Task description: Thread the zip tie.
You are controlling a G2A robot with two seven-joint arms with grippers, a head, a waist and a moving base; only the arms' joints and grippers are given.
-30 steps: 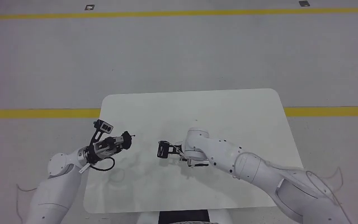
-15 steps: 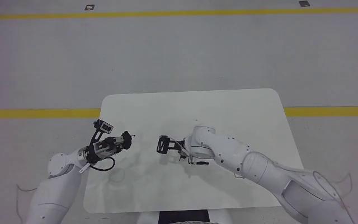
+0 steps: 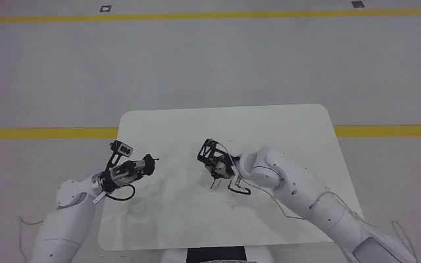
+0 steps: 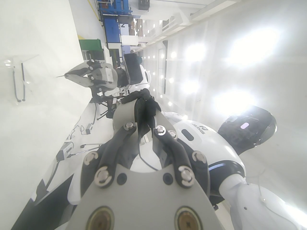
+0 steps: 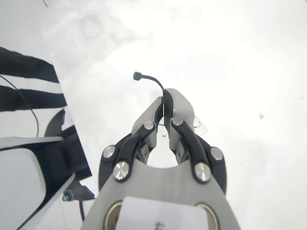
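Observation:
My right gripper (image 5: 164, 96) is shut on a thin black zip tie (image 5: 153, 80). The tie's square head sticks out past the fingertips and curves to one side above the white table (image 3: 289, 125). From above, the right gripper (image 3: 206, 152) hangs over the middle of the table, with a thin black strand trailing below it. My left gripper (image 3: 150, 162) is held above the table's left part, pointing toward the right one, with a clear gap between them. Its dark pads (image 4: 146, 111) are pressed together, and I cannot make out anything between them. The left wrist view shows the right gripper (image 4: 68, 75) farther off, with a fine tip poking out.
A black U-shaped strap in a clear holder (image 4: 19, 84) lies on the table beyond the right gripper. A thin cable (image 3: 238, 191) loops beside the right wrist. Yellow floor lines run behind the table.
The right gripper has swung away from the table's near edge and a little to the right, turning as it went, with the zip tie still in it. The left arm has not moved.

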